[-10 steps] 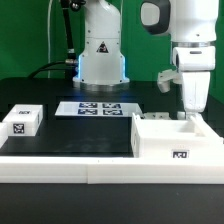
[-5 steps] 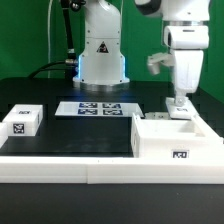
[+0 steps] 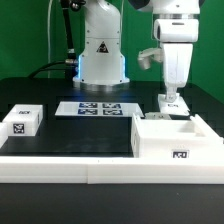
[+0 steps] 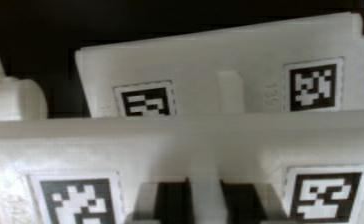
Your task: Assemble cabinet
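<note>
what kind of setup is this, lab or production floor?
Likely a robotics lab bench: an arm at a black table, a marker board, a tagged white cabinet, and a plain green backdrop.

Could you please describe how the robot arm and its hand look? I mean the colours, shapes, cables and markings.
The arm is made of rounded white shells with dark parts at the joints. Its wide white base carries a black triangle warning sticker and shows a blue light on the exterior view's left. Black cables run behind it. The hand is white and boxy.
</note>
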Motion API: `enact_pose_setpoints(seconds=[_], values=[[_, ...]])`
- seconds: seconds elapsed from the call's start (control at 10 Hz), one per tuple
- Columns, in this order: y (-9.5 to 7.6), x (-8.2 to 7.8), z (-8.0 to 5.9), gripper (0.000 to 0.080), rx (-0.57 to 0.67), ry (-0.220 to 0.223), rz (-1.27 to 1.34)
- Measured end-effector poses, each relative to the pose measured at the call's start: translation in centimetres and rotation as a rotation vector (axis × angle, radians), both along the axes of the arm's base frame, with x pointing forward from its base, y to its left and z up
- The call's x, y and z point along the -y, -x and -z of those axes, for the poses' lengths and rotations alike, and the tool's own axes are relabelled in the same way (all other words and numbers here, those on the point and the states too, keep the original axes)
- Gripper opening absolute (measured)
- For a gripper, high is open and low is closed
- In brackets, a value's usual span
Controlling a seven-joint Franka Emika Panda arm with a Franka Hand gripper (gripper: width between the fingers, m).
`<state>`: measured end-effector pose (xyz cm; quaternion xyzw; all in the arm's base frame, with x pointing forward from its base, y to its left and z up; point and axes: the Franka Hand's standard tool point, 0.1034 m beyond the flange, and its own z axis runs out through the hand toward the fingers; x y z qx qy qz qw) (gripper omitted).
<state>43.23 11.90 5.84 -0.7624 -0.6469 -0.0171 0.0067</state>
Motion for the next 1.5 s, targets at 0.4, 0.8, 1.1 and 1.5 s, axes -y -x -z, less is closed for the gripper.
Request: enact_pose_setpoints(seconds=[0.4, 0.8, 1.1, 1.5], values=[[-1.0, -0.2, 0.0, 0.0070, 0.001, -0.002, -0.012], [-1.1, -0.2, 0.0, 0.0070, 0.003, -0.002, -0.011], [-1.5, -0.3, -0.1, 0.0070, 0.007, -0.004, -0.009], [-1.6, 0.1, 0.1, 0.0070, 0.003, -0.003, 0.000]])
